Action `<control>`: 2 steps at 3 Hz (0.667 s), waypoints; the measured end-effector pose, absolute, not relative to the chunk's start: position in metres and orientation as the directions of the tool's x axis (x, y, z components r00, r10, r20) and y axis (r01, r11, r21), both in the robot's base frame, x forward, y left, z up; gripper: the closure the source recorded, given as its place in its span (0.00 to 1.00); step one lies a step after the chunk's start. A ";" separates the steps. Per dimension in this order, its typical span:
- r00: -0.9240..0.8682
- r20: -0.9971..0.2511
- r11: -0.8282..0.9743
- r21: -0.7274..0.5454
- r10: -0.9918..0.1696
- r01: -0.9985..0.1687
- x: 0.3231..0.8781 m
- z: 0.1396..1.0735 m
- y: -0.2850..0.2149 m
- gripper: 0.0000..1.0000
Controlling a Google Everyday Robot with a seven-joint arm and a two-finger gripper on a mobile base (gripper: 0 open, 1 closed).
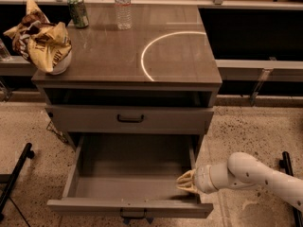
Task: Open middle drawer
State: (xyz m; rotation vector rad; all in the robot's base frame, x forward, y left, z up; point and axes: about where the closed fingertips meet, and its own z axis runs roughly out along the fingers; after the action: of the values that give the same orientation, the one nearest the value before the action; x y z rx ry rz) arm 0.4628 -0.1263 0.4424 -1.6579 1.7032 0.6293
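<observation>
Camera view shows two drawer fronts: the wide, shallow grey-brown wooden middle drawer [132, 186] stands pulled out, and one closed grey drawer [170, 119] sits above it. One cream gripper [186, 181] rests at the open drawer's right wall; it grips nothing. On the brown cabinet top [180, 60] stand one green can [77, 11], one clear plastic bottle [122, 6] and one crumpled yellow bag [45, 46].

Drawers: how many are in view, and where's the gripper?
2. A closed drawer sits under the cabinet top; the middle drawer is pulled out below it. Another may be hidden underneath. The gripper is at the open drawer's right front corner.
</observation>
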 end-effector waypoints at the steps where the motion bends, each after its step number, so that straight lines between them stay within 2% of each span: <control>1: 0.096 -0.763 0.037 -0.156 -0.639 -0.987 0.464 0.452 -0.115 0.35; 2: 0.170 -0.779 0.014 -0.223 -0.603 -0.975 0.462 0.476 -0.105 0.13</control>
State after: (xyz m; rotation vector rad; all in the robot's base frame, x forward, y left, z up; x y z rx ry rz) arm 0.4617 -0.1050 0.4756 -1.6796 1.5221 0.6109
